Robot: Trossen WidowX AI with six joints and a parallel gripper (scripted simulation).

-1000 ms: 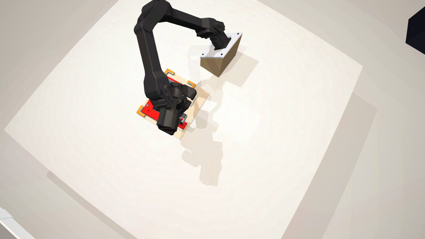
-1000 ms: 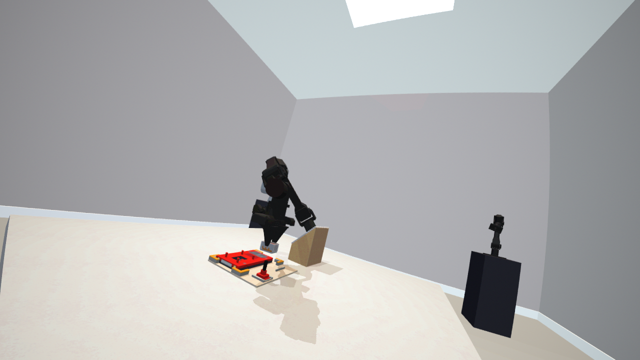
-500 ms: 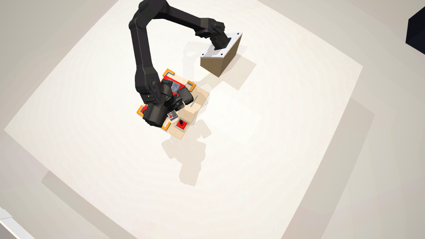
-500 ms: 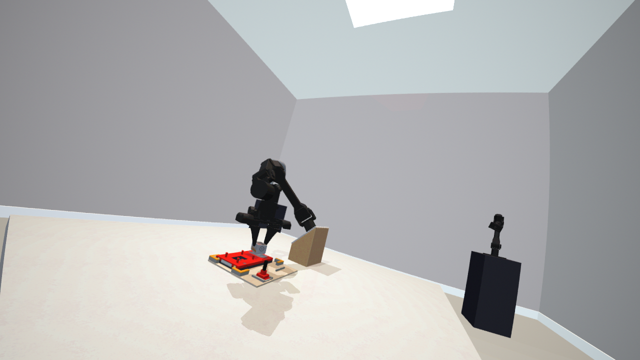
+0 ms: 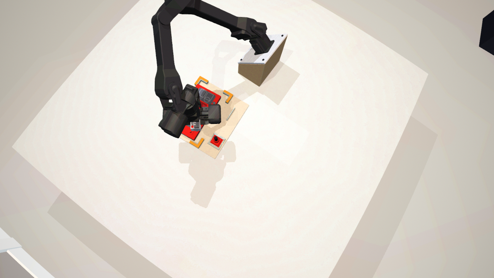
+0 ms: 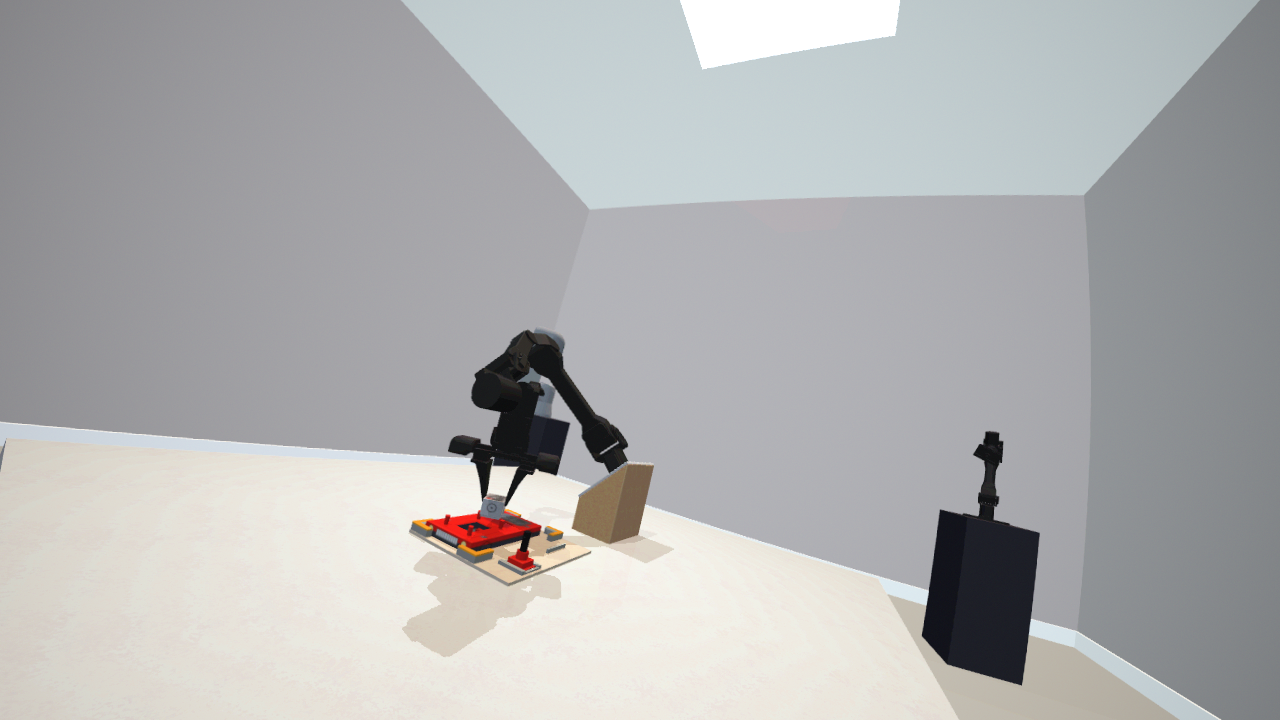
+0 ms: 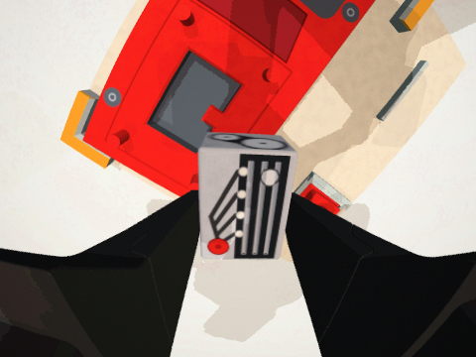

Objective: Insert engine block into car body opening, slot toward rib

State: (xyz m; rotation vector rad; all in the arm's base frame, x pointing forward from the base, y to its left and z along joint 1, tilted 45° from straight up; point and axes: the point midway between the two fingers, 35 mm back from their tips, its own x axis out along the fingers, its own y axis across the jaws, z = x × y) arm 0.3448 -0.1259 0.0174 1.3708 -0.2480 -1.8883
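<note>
My gripper [image 6: 496,500] [image 7: 243,200] is shut on the grey engine block [image 5: 195,125] [image 6: 492,508] [image 7: 218,161], holding its two sides. The block's striped face with a red disc faces the wrist camera. The red car body [image 5: 188,132] [image 6: 503,533] [image 7: 159,74] lies on the board below. Its dark opening [image 6: 471,526] [image 7: 190,99] has a small red rib [image 7: 213,115] jutting in from one edge. The block hangs above the car body, off to one side of the opening. The block's slot side cannot be made out.
Short red pegs [image 7: 185,19] stand around the opening. Orange corner brackets [image 5: 198,142] [image 7: 71,121] surround the body. On the beige board [image 5: 240,109] are a red piece with a black knob [image 5: 217,140] [image 6: 521,558] and a thin grey strip [image 5: 230,114] [image 7: 403,90].
</note>
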